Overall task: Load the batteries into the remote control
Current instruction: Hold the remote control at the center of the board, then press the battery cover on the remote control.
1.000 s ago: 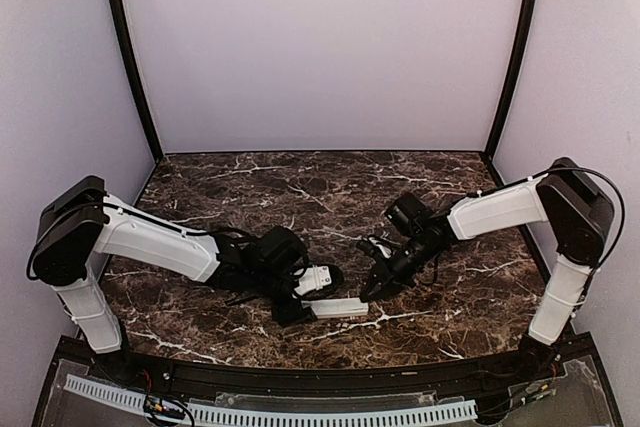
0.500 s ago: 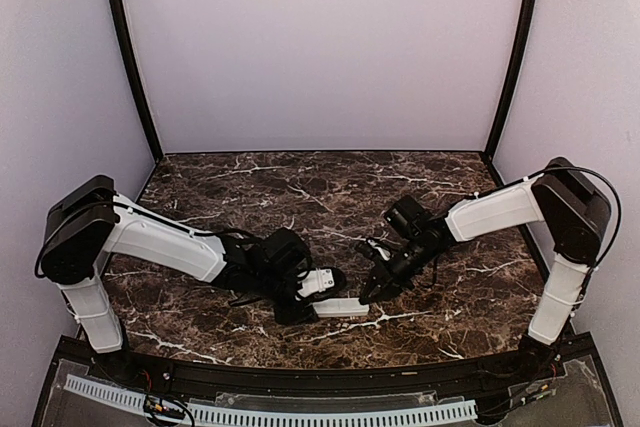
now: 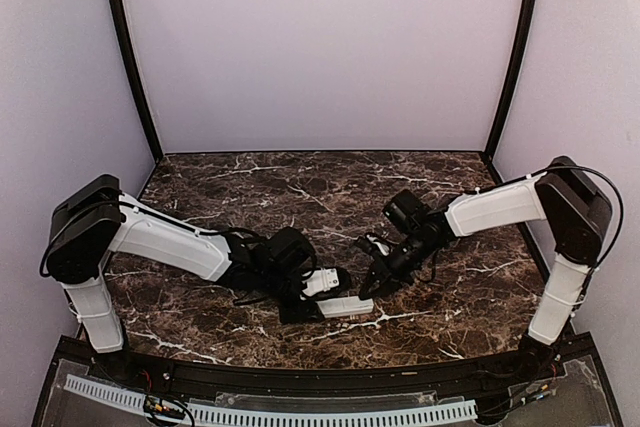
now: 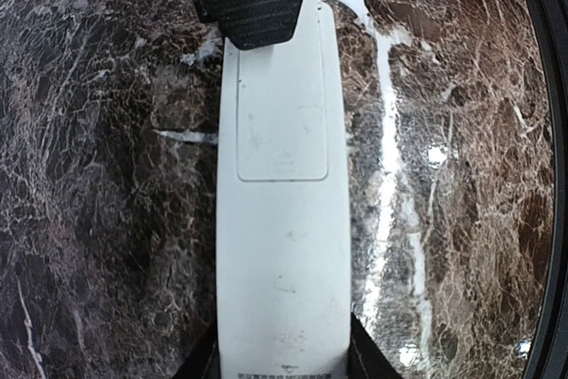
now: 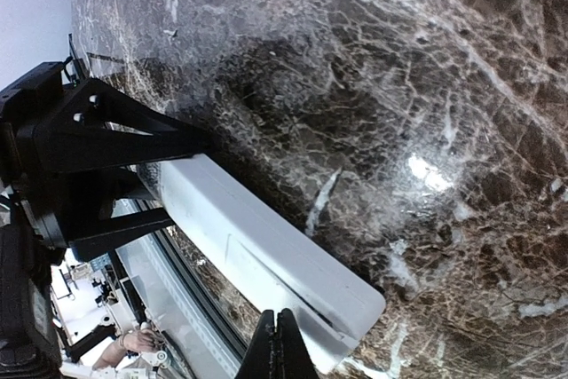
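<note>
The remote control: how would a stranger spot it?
On the dark marble table, look near the front edge, between the two arms. The remote control is the slim white bar lying there, one end clamped by the left tool. Nothing else on the stone is long and white; its upward face shows a battery-cover outline.

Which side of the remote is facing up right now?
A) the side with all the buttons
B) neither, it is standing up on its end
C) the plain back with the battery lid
C: in the left wrist view the remote lies flat, showing smooth white plastic with the outline of the battery lid and no buttons.
</note>
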Robot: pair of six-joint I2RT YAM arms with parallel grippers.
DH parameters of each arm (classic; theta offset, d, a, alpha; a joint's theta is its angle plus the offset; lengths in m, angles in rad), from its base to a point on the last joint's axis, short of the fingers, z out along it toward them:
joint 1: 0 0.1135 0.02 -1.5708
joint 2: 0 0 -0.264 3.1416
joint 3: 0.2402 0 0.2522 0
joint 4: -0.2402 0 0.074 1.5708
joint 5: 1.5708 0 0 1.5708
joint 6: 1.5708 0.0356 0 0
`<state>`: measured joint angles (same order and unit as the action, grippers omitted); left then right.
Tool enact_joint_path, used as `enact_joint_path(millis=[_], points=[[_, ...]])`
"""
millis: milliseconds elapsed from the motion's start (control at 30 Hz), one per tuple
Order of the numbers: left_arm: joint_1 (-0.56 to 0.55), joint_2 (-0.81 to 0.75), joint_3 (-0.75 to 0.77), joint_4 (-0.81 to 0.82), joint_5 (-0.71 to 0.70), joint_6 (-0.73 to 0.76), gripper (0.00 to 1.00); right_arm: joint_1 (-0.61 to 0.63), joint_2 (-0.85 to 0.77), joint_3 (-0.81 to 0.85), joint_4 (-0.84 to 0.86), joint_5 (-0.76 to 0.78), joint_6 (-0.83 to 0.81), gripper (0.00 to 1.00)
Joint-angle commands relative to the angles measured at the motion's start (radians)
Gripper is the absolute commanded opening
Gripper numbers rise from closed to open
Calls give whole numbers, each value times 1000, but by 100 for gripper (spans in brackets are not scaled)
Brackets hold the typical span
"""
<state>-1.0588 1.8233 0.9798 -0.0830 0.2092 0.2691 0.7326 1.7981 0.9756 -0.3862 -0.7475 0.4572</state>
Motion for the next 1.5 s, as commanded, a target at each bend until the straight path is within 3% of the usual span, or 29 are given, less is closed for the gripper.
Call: enact_joint_path(millis=[0, 433, 833, 1267, 1467], points=[[-1, 51, -18, -67, 5, -24, 0, 7, -66, 59, -44, -15, -8, 0], [-1, 61, -13, -76, -8, -19, 0, 8, -128, 68, -75, -4, 1, 0], [-1, 65, -9, -85, -8, -16, 0, -18, 68, -123, 83, 31, -18, 0], [-2, 68, -9, -86, -12, -15, 0, -19, -142, 56, -80, -2, -19, 0], [-3, 69, -4, -93, -14, -15, 0, -23, -147, 26, -95, 70, -2, 0]])
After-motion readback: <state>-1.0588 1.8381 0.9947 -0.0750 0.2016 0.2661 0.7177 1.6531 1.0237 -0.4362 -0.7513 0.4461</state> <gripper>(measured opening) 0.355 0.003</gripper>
